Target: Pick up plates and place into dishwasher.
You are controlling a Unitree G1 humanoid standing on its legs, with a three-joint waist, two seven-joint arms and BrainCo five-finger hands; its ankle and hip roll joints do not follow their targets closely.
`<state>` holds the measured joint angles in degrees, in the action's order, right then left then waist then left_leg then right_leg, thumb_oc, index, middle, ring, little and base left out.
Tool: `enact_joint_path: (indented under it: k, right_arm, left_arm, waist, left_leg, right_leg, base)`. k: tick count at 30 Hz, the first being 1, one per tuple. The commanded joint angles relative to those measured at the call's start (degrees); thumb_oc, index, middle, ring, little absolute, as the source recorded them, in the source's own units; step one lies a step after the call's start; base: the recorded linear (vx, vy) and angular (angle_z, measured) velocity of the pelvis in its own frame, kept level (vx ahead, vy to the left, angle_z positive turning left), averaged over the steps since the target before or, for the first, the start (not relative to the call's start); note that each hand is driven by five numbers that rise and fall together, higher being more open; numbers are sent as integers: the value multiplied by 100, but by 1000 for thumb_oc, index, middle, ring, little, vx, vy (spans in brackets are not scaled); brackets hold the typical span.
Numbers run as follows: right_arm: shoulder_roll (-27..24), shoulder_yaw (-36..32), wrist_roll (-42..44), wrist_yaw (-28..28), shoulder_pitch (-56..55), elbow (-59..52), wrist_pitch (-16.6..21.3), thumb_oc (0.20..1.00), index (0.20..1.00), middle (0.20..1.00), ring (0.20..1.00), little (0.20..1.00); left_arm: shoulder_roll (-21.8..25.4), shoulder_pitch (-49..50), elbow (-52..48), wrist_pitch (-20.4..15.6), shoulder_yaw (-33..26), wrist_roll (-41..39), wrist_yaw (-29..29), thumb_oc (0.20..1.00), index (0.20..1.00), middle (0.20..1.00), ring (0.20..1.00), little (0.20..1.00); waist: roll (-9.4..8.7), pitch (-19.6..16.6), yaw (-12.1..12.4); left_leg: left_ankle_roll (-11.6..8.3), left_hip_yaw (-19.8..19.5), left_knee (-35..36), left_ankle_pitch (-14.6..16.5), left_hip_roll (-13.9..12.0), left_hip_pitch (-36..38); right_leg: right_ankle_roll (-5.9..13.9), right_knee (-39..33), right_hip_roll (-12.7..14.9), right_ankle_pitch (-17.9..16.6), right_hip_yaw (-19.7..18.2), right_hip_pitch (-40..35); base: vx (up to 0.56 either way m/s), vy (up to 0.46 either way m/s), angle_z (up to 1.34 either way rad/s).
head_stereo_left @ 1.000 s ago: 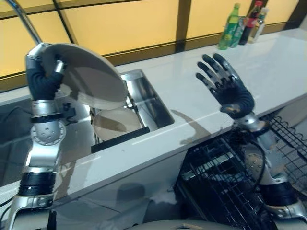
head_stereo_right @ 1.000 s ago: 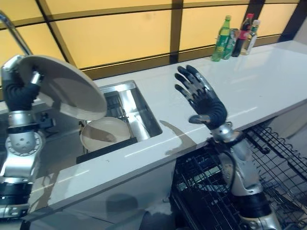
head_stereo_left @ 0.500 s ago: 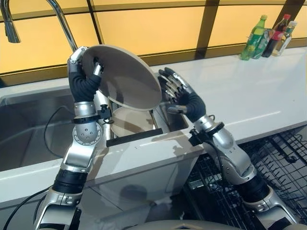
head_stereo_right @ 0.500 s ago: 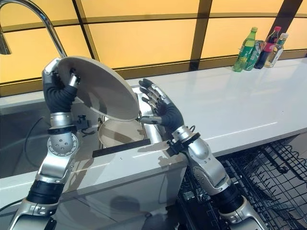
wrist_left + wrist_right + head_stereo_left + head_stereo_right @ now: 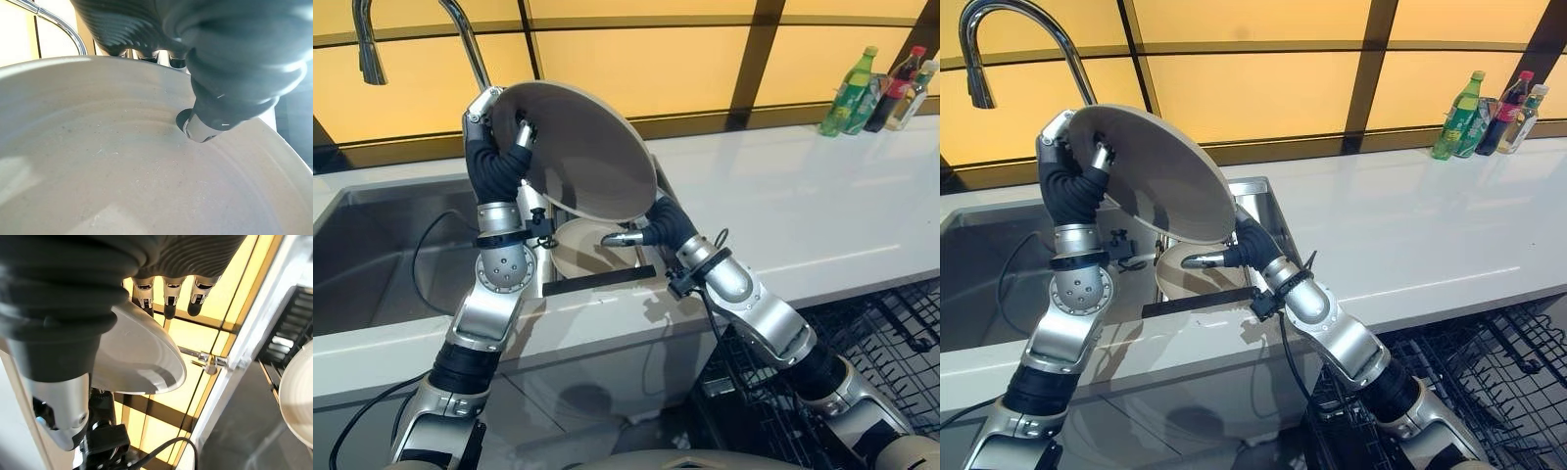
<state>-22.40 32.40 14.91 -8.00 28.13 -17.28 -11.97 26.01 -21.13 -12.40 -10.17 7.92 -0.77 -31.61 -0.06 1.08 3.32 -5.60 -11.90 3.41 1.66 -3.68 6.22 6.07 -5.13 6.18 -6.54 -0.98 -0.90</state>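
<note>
A large beige plate (image 5: 582, 147) stands tilted above the sink, with my left hand (image 5: 494, 147) shut on its upper left rim. The thumb (image 5: 215, 117) presses on the plate's face (image 5: 98, 176). My right hand (image 5: 661, 220) reaches in under the plate's lower right edge, its thumb sticking out toward the left. In the right wrist view its straight fingers (image 5: 166, 296) lie along the back of the plate (image 5: 137, 352). A second beige plate (image 5: 582, 250) rests in the rack in the sink, below the held one.
The steel sink (image 5: 382, 255) lies at the left under a tall curved faucet (image 5: 460, 29). The white counter (image 5: 803, 206) runs to the right, with bottles (image 5: 850, 93) at its far end. The black wire dishwasher rack (image 5: 891, 333) is at the lower right.
My right hand has swung left from over the counter to under the held plate's lower edge. The view has shifted left. My left hand keeps hold of the plate.
</note>
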Motion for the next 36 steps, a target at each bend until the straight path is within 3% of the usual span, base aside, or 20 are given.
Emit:
enact_joint_path:
  k: [1,12,22,24,29,36]
  right_arm:
    - [259,-6,-184,-373,604,-348,80,1000,1000,1000,1000,1000]
    - [658,-332,-139,-1518,1055,-295,332,1000,1000,1000,1000,1000]
    - [716,-425,242,-1239,792,-239,219,1000,1000,1000,1000,1000]
    - [721,-352,327,-1061,795,-158,25,200,200,200,200,200]
    - [642,-189,627,-635,838,-2,-246,200,200,200,200,200]
    - [663,-79,897,-414,986,178,-293,200,200,200,200,200]
  left_arm:
    - [97,-713,-87,18,242,12,-105,200,200,200,200,200]
    - [-82,-618,161,63,298,-381,23,200,200,200,200,200]
    - [-263,-358,143,24,307,-618,330,200,200,200,200,200]
    - [-307,-351,145,11,338,-560,331,200,200,200,200,200]
    - [-296,-402,135,50,336,-571,333,200,200,200,200,200]
    - [-302,-474,185,61,384,-515,279,200,200,200,200,200]
  waist:
    - [-102,-234,110]
    - [-69,-199,296]
    - [-89,-237,308]
    - [-108,-245,307]
    - [-146,-251,319]
    - [-194,-212,359]
  left_leg:
    - [428,-43,125,-499,504,-418]
    - [462,-194,100,-458,582,-386]
    - [505,-205,116,-441,608,-373]
    - [510,-210,134,-443,607,-364]
    - [514,-245,157,-468,613,-366]
    - [525,-318,157,-494,638,-359]
  right_leg:
    - [-64,632,-38,693,126,-272]
    - [-22,650,59,674,272,-308]
    - [24,644,114,638,272,-282]
    - [26,636,113,635,264,-284]
    - [23,645,96,644,282,-283]
    - [-11,700,61,675,338,-306]
  base:
    - [0,0,0]
    - [15,14,9]
    - [6,14,4]
    - [0,0,0]
    - [0,0,1]
    - [-5,-2,5]
